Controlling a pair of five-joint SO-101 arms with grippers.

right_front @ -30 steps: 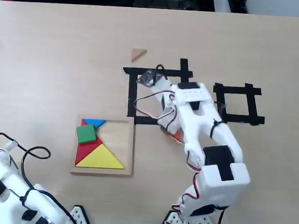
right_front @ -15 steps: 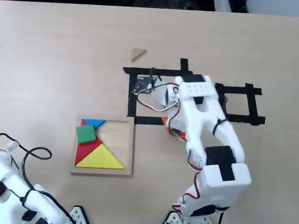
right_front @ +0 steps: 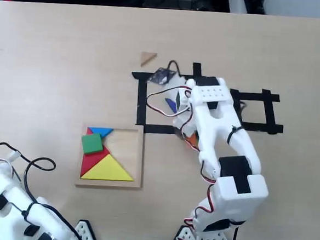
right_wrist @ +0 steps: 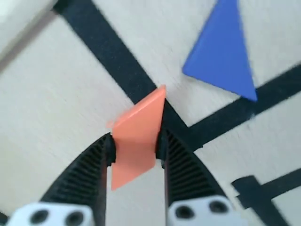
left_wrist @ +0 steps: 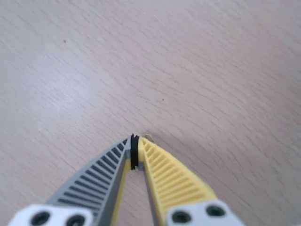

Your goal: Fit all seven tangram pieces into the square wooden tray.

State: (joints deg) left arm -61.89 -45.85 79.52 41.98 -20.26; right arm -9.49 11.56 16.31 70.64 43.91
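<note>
The square wooden tray [right_front: 128, 148] holds a blue triangle, a green square [right_front: 92, 143], a red piece and a yellow triangle [right_front: 108, 170]. My right gripper [right_wrist: 135, 141] is shut on an orange parallelogram [right_wrist: 136, 134], held just above the black tape corner; from above the orange parallelogram [right_front: 190, 138] peeks out under the arm. A loose blue triangle [right_front: 172, 103] lies inside the taped square, also seen past the fingertips as the blue triangle [right_wrist: 223, 52]. A wood-coloured triangle [right_front: 148, 57] lies farther back. My left gripper [left_wrist: 135, 153] is shut on nothing, low over bare table.
Two squares of black tape [right_front: 254, 111] mark the table right of the tray. The left arm's white body [right_front: 5, 205] and its cables sit at the near left corner. Open tabletop stretches left of and behind the tray.
The right arm's wrist has shifted back over the taped square, uncovering the loose blue triangle, while the orange parallelogram stays gripped near the tape corner. The left arm has not moved.
</note>
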